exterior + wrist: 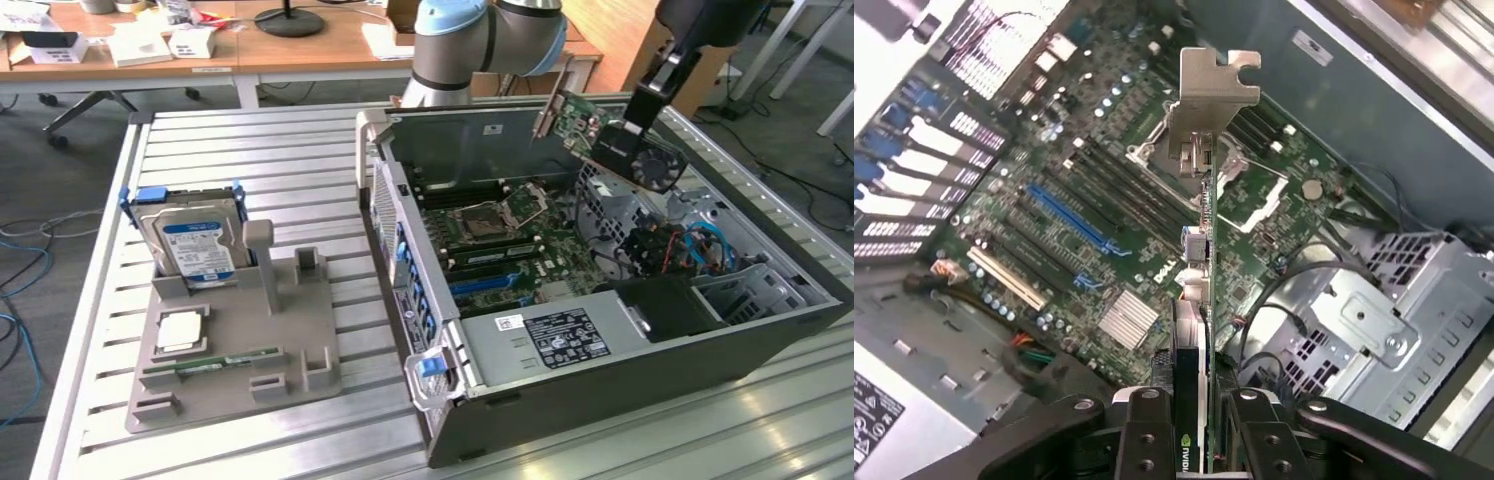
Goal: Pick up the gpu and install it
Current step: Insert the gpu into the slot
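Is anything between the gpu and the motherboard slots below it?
Nothing visible. The end effector holds the gpu above the open case; the blue slot on the motherboard lies uncovered, with cables off to one side.

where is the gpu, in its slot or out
Out: the gpu hangs in the gripper above the motherboard, clear of the blue slot.

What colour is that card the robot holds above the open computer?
The gpu is green with a black fan; clearest in the exterior view.

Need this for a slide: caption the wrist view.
Claw holding the gpu edge-on above the motherboard.
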`<state>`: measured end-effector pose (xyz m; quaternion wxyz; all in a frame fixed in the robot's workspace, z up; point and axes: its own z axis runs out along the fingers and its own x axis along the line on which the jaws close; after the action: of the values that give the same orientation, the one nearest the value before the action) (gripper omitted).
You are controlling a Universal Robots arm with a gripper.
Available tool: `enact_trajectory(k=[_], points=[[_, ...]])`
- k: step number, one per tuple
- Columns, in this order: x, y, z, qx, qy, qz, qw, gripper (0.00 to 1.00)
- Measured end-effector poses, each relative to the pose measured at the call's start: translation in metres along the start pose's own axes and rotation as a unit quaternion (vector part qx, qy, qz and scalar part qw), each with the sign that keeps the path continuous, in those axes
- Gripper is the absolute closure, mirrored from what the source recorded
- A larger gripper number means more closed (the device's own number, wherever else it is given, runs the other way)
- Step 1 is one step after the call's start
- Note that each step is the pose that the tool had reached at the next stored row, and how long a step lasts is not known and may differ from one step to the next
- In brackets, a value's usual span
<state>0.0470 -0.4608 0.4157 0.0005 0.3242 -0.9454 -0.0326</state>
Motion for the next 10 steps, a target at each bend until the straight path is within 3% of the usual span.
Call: enact_trajectory(k=[5,10], points=[[0.0002,0.0001,0.0004,0.0007,0.0038,-0.042,0.9991,0.74],[0.0004,0.0002,0.0009,0.0012,0.0076,-0.085,0.9964,0.74]])
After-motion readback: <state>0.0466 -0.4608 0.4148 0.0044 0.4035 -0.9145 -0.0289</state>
